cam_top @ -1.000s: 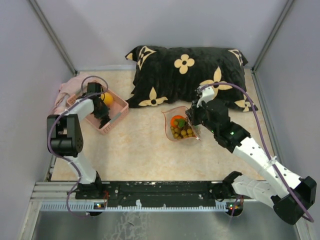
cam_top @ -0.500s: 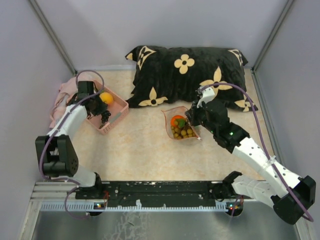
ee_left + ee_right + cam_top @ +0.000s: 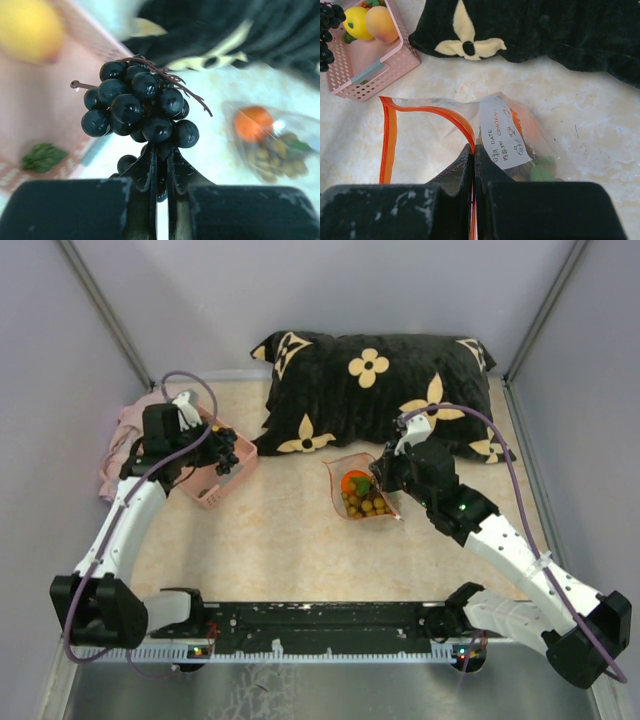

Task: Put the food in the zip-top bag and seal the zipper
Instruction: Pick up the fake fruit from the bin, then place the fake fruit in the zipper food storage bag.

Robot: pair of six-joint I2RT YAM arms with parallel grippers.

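Note:
My left gripper [image 3: 161, 150] is shut on a cluster of dark grapes [image 3: 140, 107] and holds it above the right edge of the pink basket [image 3: 212, 488]. In the top view the grapes [image 3: 226, 450] hang off the left gripper [image 3: 208, 452]. The zip-top bag [image 3: 362, 492] lies open mid-table with an orange ball [image 3: 354, 480], tan-brown balls [image 3: 366, 505] and a green leaf inside. My right gripper [image 3: 473, 149] is shut on the bag's zipper [image 3: 388, 135] at its right edge, holding the mouth open toward the basket. A yellow fruit [image 3: 357, 22] and a peach [image 3: 381, 23] lie in the basket.
A black pillow [image 3: 380, 390] with cream flowers lies behind the bag. A pink cloth [image 3: 125, 425] is bunched at the far left beside the basket. A green leaf [image 3: 42, 156] lies on the basket floor. Grey walls close in both sides.
My left gripper has lifted the grape cluster out of the basket and swung right, toward the bag. The right gripper and the bag have stayed put.

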